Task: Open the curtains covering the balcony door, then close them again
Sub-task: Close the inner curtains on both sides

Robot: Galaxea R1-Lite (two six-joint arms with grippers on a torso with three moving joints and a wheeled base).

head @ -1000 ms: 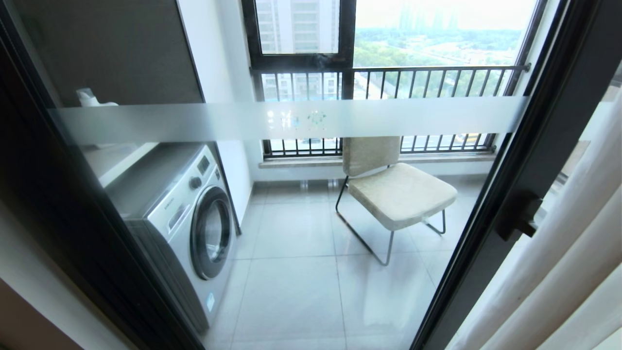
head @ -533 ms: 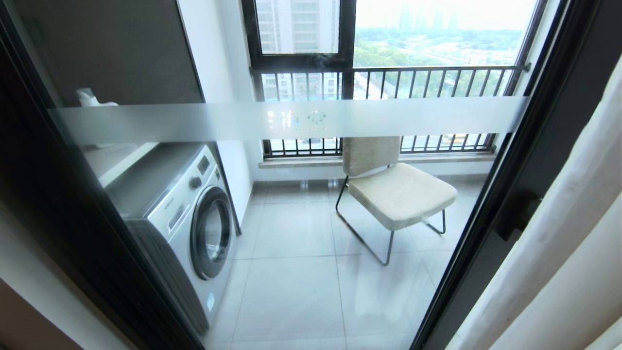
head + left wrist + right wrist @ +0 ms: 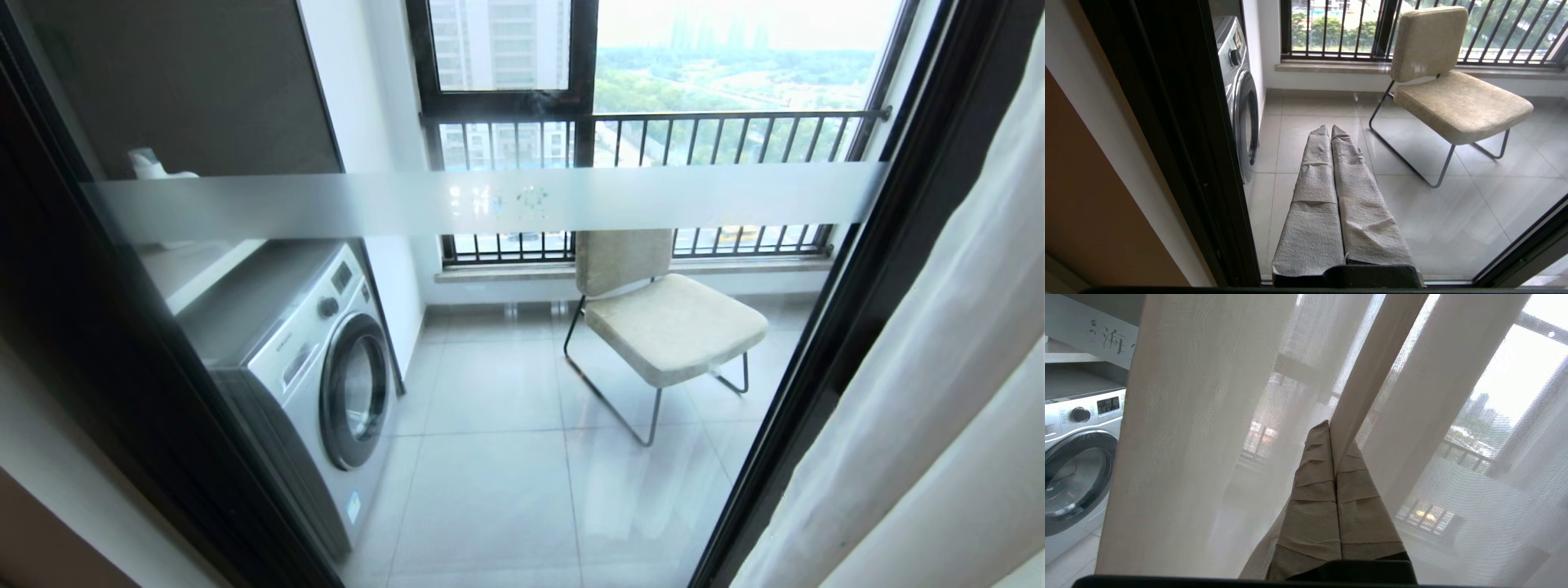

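Since the earlier frames, your curtains (image 3: 922,392) have spread leftward across the right edge of the balcony door (image 3: 890,269), hiding its handle. Your right gripper (image 3: 1334,435) is clamped tight on a fold of the sheer curtain layer. Your left gripper (image 3: 1330,130) is closed on nothing, before the glass, facing the chair (image 3: 1453,94) and washing machine (image 3: 1241,90).

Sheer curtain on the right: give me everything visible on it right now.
The sheer white see-through curtain hangs in long vertical pleats at the right edge of the head view, drawn partway over the black frame of the glass balcony door and hiding its handle. The weave is fine and translucent: railing and buildings show through it. One fold runs down between the closed, cloth-wrapped fingers of the right end effector, pinched there. Most of the door glass remains uncovered. No opaque layer is clearly distinguishable.
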